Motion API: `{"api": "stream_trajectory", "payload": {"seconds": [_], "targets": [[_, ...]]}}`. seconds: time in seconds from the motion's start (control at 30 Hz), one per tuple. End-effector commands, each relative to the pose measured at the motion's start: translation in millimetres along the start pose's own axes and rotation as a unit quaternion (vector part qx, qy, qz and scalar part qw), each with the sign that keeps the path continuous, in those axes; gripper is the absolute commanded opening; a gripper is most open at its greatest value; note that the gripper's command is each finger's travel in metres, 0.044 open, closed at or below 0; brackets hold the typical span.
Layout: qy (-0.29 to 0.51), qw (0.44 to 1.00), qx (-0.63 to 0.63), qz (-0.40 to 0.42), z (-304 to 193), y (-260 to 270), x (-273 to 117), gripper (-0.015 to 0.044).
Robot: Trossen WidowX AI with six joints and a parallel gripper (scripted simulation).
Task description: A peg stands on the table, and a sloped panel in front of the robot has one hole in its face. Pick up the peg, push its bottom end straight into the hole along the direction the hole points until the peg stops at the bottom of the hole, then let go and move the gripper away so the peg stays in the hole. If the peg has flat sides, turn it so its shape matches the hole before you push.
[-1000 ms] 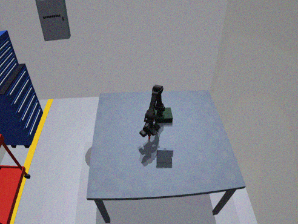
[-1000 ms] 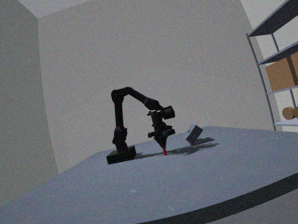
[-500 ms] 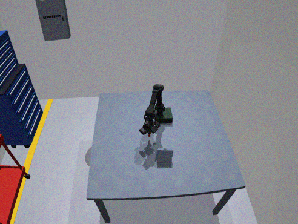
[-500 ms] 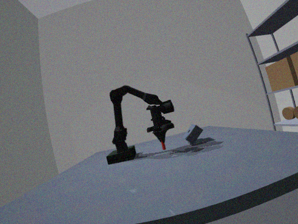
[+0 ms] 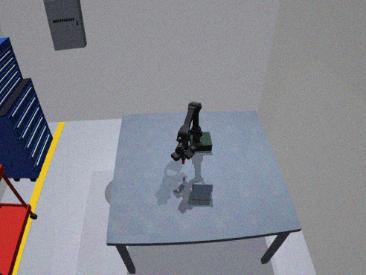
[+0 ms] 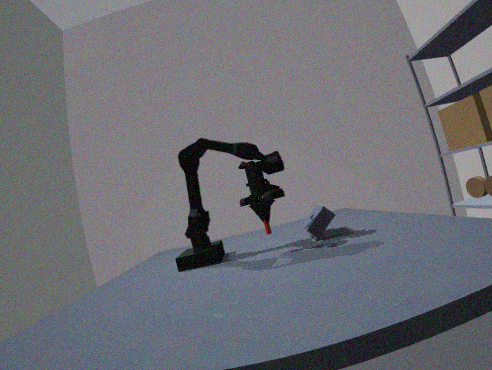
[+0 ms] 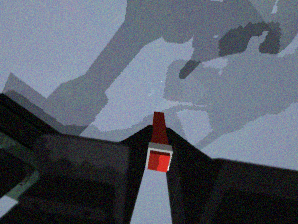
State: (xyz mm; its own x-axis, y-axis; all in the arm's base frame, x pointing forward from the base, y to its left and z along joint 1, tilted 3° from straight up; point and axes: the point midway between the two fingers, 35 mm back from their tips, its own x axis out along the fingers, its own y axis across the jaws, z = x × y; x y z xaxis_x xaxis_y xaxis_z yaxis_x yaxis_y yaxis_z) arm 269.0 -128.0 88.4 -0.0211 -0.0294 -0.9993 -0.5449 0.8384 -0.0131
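A red peg (image 5: 183, 162) (image 6: 268, 228) (image 7: 159, 161) is held between my fingertips. Its lower part sticks out below them, nearly upright with a slight lean, and hangs above the table in the exterior view. In the wrist view its top end is square with a pale rim, so it has flat sides. My gripper (image 5: 184, 157) (image 6: 266, 219) (image 7: 158, 130) is shut on the peg. The grey sloped panel (image 5: 203, 192) (image 6: 322, 220) stands on the table, apart from the peg and farther from the arm's base. I cannot make out the hole's shape.
The arm's dark green base block (image 5: 205, 140) (image 6: 201, 258) sits on the table (image 5: 238, 149) (image 6: 165, 310) behind the gripper. Shadows of the arm fall around the panel. Blue drawer cabinets (image 5: 31, 126), a red cart (image 5: 11, 227) and shelving (image 6: 431, 107) stand off the table.
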Motion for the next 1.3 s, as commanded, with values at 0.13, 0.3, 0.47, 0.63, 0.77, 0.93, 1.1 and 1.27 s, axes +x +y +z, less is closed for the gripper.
{"api": "stream_trajectory", "payload": {"seconds": [0.13, 0.3, 0.47, 0.63, 0.77, 0.93, 1.1, 1.27], "targets": [[-0.013, 0.999, -0.033, -0.021, 10, 1, -2, 0.0], [-0.021, 0.997, -0.057, -0.038, 18, 2, -4, 0.0], [-0.03, 0.995, -0.081, -0.056, 26, 3, -5, 0.0], [-0.039, 0.991, -0.105, -0.073, 34, 5, -6, 0.0], [-0.046, 0.987, -0.124, -0.087, 40, 6, -8, 0.0], [-0.055, 0.982, -0.147, -0.105, 48, 8, -10, 0.0], [-0.064, 0.976, -0.17, -0.122, 56, 11, -12, 0.0], [-0.072, 0.969, -0.192, -0.139, 64, 13, -15, 0.0]]}}
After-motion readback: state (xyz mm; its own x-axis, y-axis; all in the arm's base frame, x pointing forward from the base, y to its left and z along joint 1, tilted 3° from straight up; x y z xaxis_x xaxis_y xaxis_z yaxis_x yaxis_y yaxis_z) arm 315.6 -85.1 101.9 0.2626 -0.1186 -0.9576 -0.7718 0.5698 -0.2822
